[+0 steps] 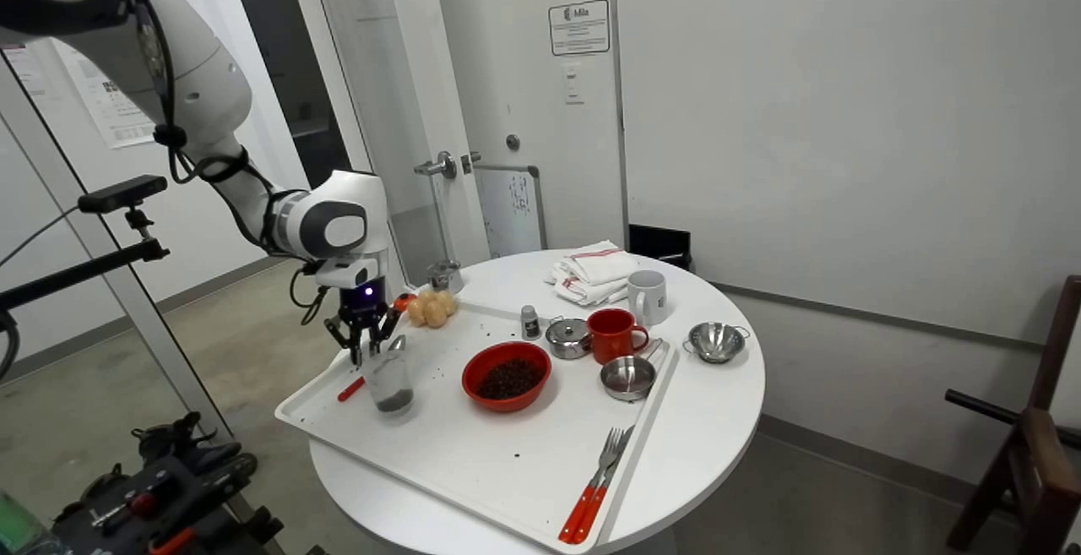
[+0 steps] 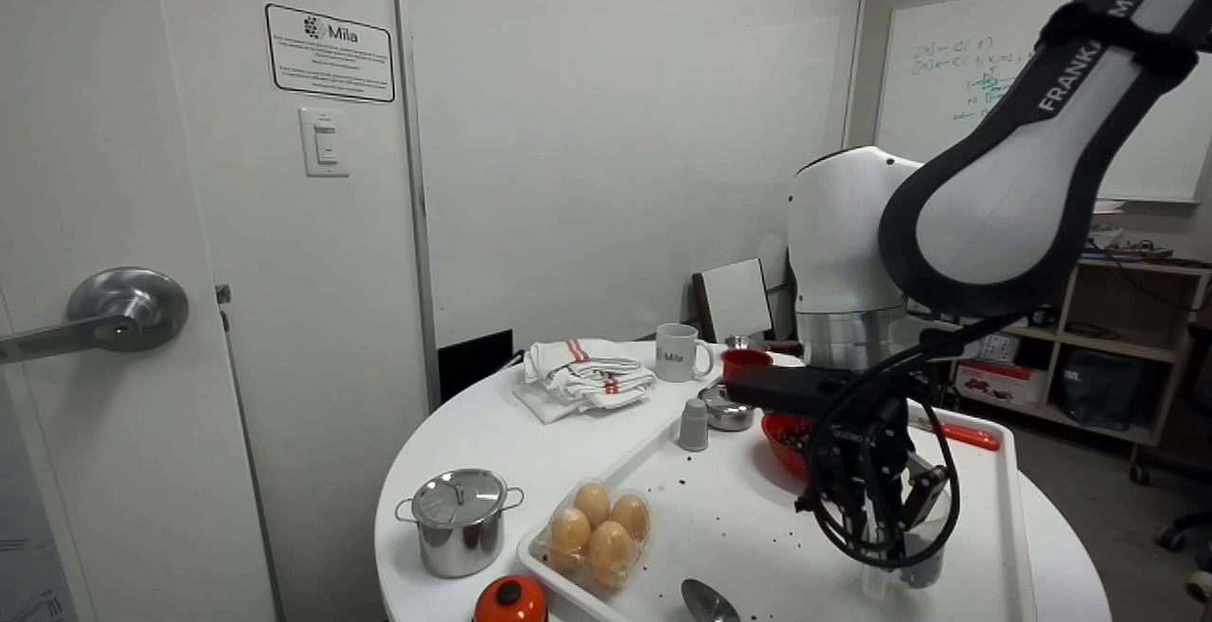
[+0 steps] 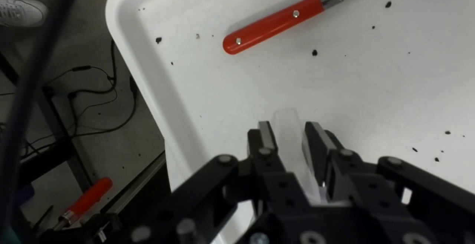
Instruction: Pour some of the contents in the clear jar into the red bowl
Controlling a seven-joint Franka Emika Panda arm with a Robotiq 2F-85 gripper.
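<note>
We are seeing narrowly parted fingers [image 3: 268, 136] straddling the handle [image 3: 292, 142] of the clear jar [image 1: 390, 388]; whether they are pinching, we are unable to say. In an exterior view its body is standing roughly upright just right of them, near the left corner of the tray [image 1: 473, 454].

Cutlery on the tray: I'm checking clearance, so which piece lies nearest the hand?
The spoon: it alone lies near the hand; the fork and knife lie together, well away across the tray.
</note>
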